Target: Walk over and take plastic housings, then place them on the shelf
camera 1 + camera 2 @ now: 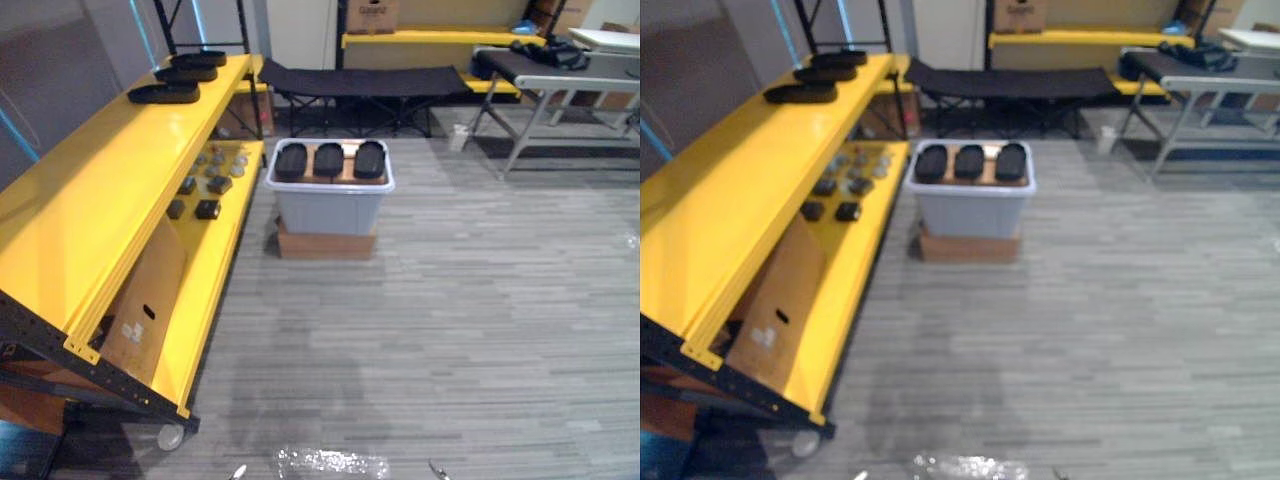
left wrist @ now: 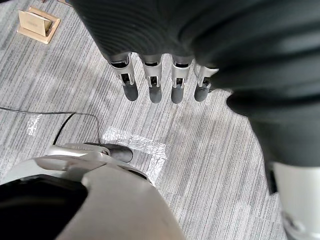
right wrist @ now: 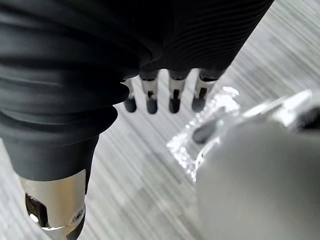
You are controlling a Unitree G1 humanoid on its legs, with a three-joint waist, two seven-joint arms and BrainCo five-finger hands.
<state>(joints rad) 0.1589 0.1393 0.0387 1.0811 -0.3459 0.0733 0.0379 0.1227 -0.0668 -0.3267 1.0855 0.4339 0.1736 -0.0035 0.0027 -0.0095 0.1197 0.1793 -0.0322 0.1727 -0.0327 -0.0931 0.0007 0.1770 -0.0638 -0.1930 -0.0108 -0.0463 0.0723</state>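
We stand well short of the grey plastic bin w/ white rim (image 1: 330,212). It sits on a flat brown cardboard box (image 1: 325,244) straight ahead, just off the lower board's edge of the long yellow metal shelf (image 1: 110,200). Three black oval plastic housings (image 1: 329,160) lie in the bin side by side, spanning rim to rim, each w/ its long axis running away from us. Our left hand (image 2: 155,85) and right hand (image 3: 174,95) both point straight fingers at the floor, w/ nothing in either. The bin is approx centred ahead, so neither hand is nearer. We judge walking fwd comes first. More black housings (image 1: 180,75) already rest at the far end of the shelf's top board.
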